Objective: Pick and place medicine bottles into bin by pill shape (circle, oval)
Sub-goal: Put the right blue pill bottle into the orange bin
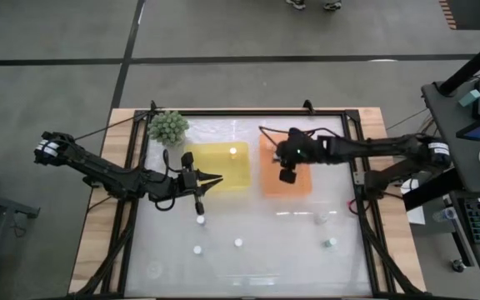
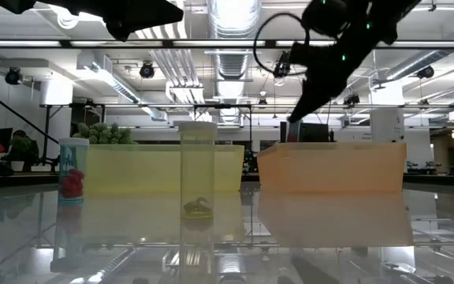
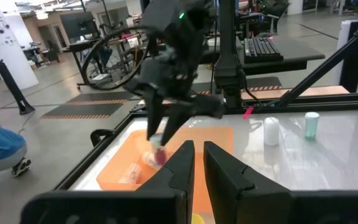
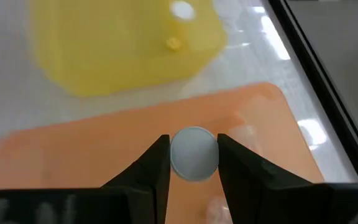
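The desk carries everything; positions below are given relative to the orange tray. The yellow tray sits just beside the orange tray on the side toward the left arm, and one bottle stands inside it near its far wall. A green spiky plant stands beyond the yellow tray, well apart from the orange tray. The right gripper hangs directly above the orange tray, its jaws clenched on a white-capped medicine bottle, gripped across the body just under the cap. The left wrist view shows at least two bottles already lying in the orange tray. The left gripper waits over the near edge of the yellow tray; its jaws are nearly closed and grasp nothing. Loose bottles remain on the desk toward the operator side of the orange tray: one near the left gripper, two farther out, and two on the right-arm side. Handling judgement: each bottle appears light, rigid and smooth-walled, therefore prone to slip or tip. Grip across the cylinder at mid-height or just below the cap, with the jaws square to the axis. Moderate pressure should suffice.
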Tool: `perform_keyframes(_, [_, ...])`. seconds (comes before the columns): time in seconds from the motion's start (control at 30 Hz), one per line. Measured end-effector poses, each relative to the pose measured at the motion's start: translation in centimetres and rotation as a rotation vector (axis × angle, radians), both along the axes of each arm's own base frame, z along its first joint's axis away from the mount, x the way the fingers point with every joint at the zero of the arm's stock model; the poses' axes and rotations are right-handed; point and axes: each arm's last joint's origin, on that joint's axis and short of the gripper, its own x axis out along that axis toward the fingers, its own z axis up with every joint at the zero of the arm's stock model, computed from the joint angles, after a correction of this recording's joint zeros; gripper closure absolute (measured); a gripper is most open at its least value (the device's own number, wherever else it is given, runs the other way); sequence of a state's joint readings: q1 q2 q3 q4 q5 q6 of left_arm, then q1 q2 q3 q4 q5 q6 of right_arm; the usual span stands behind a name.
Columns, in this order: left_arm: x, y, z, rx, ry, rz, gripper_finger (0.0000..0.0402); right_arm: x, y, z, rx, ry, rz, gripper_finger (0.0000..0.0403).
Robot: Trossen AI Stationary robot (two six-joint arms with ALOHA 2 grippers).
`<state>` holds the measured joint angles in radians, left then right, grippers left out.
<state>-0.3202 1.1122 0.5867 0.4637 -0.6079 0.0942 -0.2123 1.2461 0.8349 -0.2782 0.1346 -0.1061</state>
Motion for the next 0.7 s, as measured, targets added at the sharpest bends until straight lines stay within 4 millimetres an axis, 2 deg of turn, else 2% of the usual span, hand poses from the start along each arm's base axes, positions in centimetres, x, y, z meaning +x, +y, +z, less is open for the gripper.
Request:
perform_keyframes(0.23, [0.0,0.0,0.0,0.000,0.000,0.000,0.0382,-1.0,-2.6,-1.9,0.027,-0.052,-0.075,0.0297])
perform_keyframes(0.7, [0.0,0.0,0.0,0.000,0.000,0.003,0.0382,0.5,-3.5,-5.2,0.067,0.005,-0.110,0.0297])
